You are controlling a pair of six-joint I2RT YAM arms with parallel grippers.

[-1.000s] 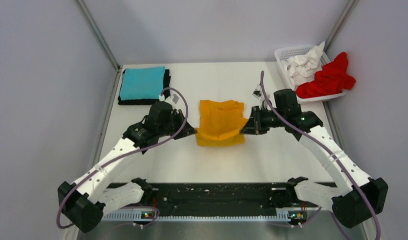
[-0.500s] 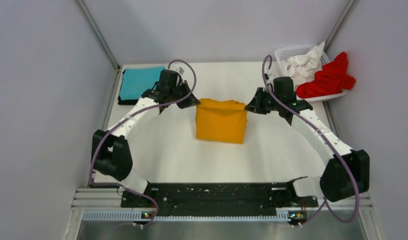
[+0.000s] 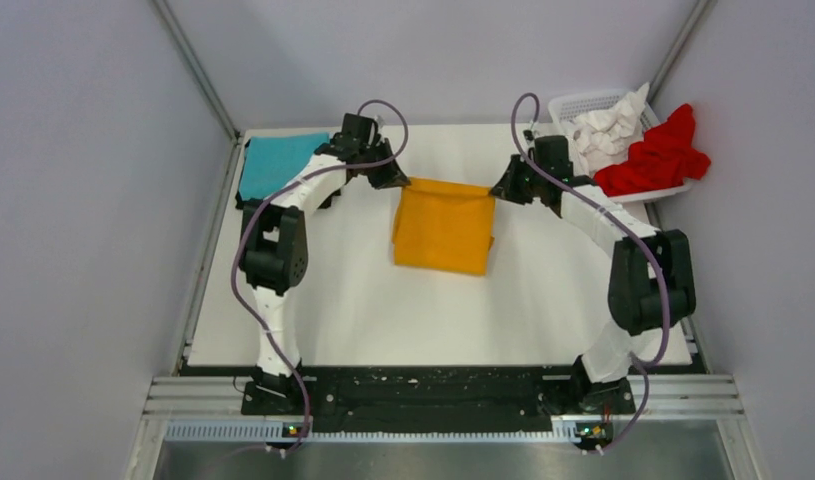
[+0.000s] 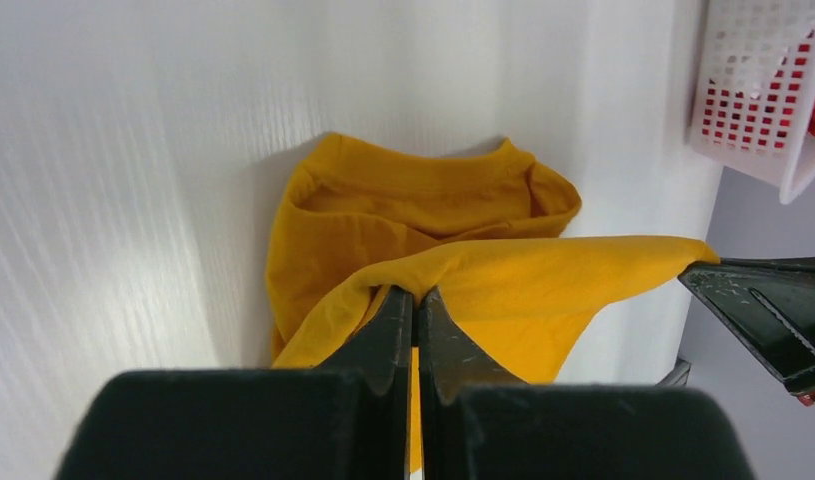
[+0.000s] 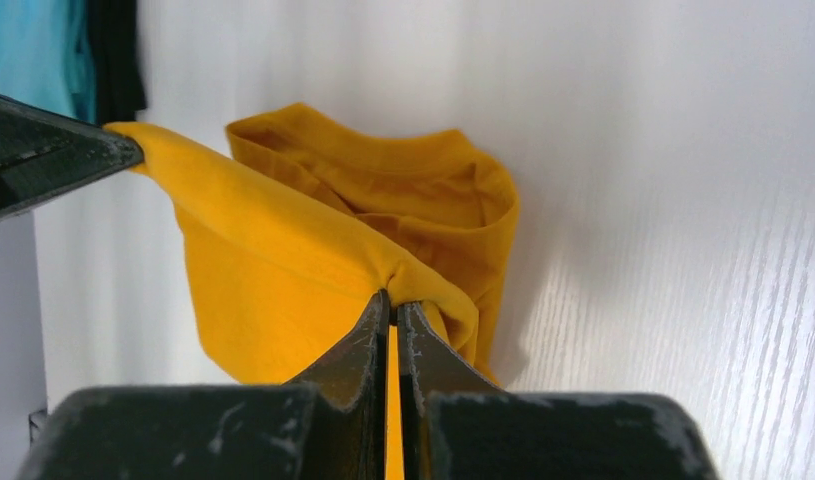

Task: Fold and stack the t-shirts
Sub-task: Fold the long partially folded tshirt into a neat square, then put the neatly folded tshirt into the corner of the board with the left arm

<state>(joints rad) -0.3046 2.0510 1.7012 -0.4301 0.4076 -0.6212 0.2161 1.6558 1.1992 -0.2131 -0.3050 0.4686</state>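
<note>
The mustard-orange t-shirt [image 3: 443, 227] hangs stretched between my two grippers over the table's middle. My left gripper [image 3: 397, 183] is shut on its left corner, seen in the left wrist view [image 4: 416, 292] with the shirt [image 4: 383, 220] sagging to the table. My right gripper [image 3: 498, 190] is shut on the right corner, seen in the right wrist view [image 5: 393, 297] with the shirt [image 5: 283, 260] below. A folded turquoise t-shirt [image 3: 278, 162] lies on a black one [image 3: 333, 195] at the back left. A red t-shirt [image 3: 655, 155] and a white one [image 3: 603, 128] sit in the basket.
The white mesh basket [image 3: 583, 103] stands at the back right corner, also in the left wrist view [image 4: 753, 90]. The folded stack is near my left arm. Metal frame posts rise at both back corners.
Both grippers moved toward the back of the table, carrying the orange shirt's held edge down and back. The shirt now hangs taut between them.
</note>
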